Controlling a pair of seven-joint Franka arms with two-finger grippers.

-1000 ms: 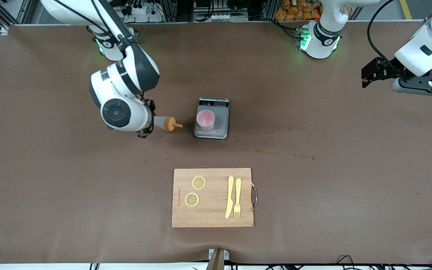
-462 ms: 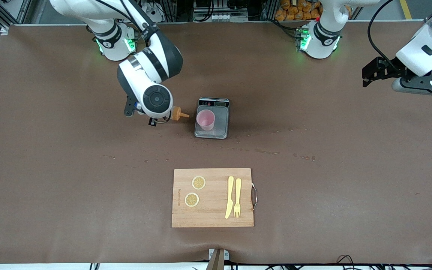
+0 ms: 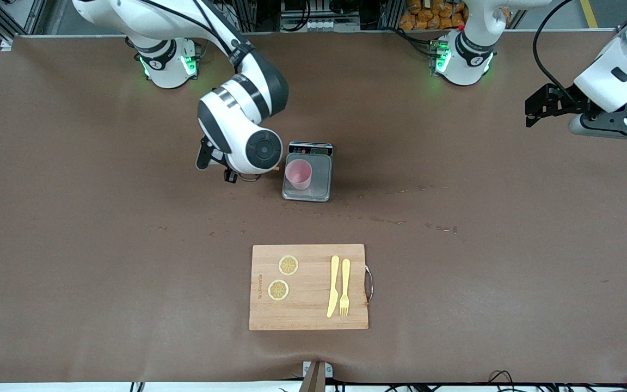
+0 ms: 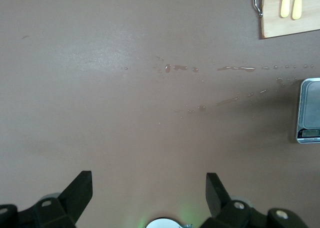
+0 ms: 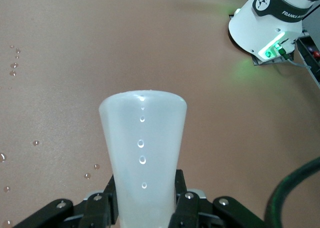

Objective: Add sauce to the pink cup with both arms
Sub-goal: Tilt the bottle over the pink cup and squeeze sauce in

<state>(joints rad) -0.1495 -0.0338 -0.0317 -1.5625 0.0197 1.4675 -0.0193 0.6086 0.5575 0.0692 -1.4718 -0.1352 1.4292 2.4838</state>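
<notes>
Sauce bottle (image 5: 142,153), soft and squeezable: my right end effector (image 5: 145,208) pinches its body beside the pink cup (image 3: 298,173); my left end effector (image 4: 145,193) waits, spread.

A robotics laboratory: two white arms on green-lit bases (image 3: 458,57) are mounted at a long table (image 3: 74,245) covered in brown matting, backed by aluminium framing and cabling, with a digital scale (image 3: 308,174) and a wooden cutting board (image 3: 309,287) as props.

Both arms are glossy white with dark grey joint bands, black cables, green-lit bases (image 3: 458,60) and matte black jaws.
</notes>
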